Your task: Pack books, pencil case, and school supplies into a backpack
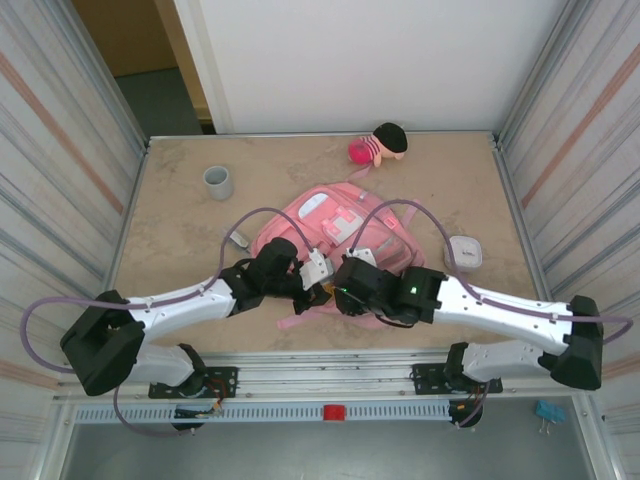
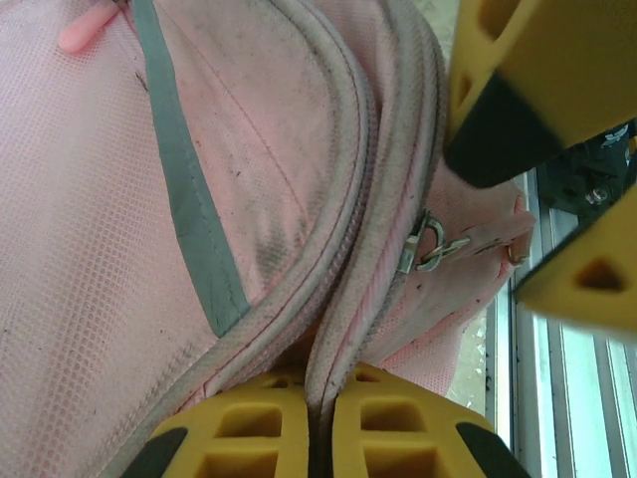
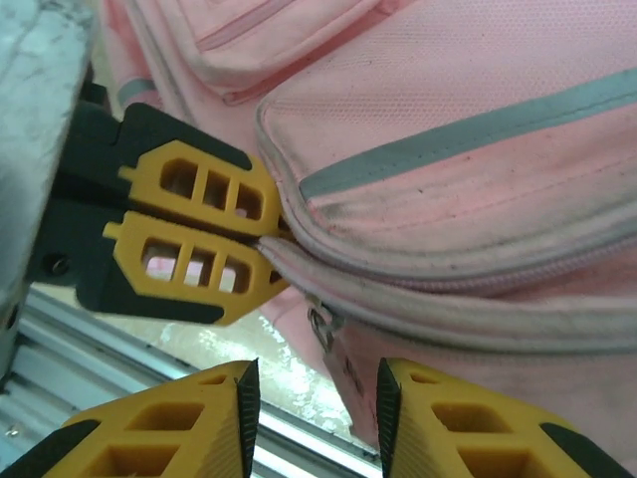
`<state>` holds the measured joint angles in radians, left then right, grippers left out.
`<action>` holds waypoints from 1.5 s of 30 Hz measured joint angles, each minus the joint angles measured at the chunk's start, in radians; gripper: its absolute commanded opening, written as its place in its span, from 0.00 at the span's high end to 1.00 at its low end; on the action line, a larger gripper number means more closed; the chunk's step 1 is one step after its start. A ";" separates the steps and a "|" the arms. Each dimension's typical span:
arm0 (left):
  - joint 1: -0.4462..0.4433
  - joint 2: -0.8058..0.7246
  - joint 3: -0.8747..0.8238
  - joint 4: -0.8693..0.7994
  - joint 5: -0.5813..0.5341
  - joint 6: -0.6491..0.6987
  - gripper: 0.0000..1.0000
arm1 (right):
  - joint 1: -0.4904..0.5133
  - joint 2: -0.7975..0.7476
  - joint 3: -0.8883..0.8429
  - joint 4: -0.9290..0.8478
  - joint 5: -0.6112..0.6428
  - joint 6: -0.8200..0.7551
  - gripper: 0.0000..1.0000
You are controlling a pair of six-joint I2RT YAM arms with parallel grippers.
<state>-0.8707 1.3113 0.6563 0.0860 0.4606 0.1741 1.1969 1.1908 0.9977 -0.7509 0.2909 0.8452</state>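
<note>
The left end effector (image 2: pixel 318 398) is clamped shut on the piped edge of the backpack (image 1: pixel 335 212), its jaws pressed together with the seam pinched between them. The likely reason is to anchor the fabric so the zipper can be drawn against a taut edge. The right end effector (image 3: pixel 317 393) stands partly open and grips nothing. Its tips are just short of the metal zipper pull (image 3: pixel 320 324), which hangs at the seam right beside that pinch. This line-up suggests it is placed to close on the pull and open the compartment. The backpack lies in the middle of the counter (image 1: pixel 180 240), front pockets up, its near edge between the two arms. A plush doll (image 1: pixel 377 145) and a grey cup (image 1: pixel 218 182) sit well apart from the work, toward the far side.
</note>
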 measured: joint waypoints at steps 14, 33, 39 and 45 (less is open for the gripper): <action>0.000 -0.003 0.000 0.002 0.000 -0.015 1.00 | 0.001 0.060 0.015 -0.051 0.047 0.027 0.90; 0.002 -0.022 0.001 0.019 -0.016 -0.002 1.00 | -0.125 -0.127 0.020 -0.177 -0.009 -0.008 1.00; 0.005 -0.023 0.001 0.003 -0.015 0.012 1.00 | -0.215 -0.175 -0.027 -0.192 -0.061 -0.023 1.00; 0.010 -0.059 0.000 -0.035 -0.010 -0.017 0.62 | -0.251 -0.240 -0.086 -0.138 -0.136 -0.055 1.00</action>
<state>-0.8612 1.2526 0.6563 0.0505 0.4503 0.1574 0.9455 0.9504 0.9119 -0.8894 0.1547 0.7902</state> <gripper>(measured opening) 0.201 0.061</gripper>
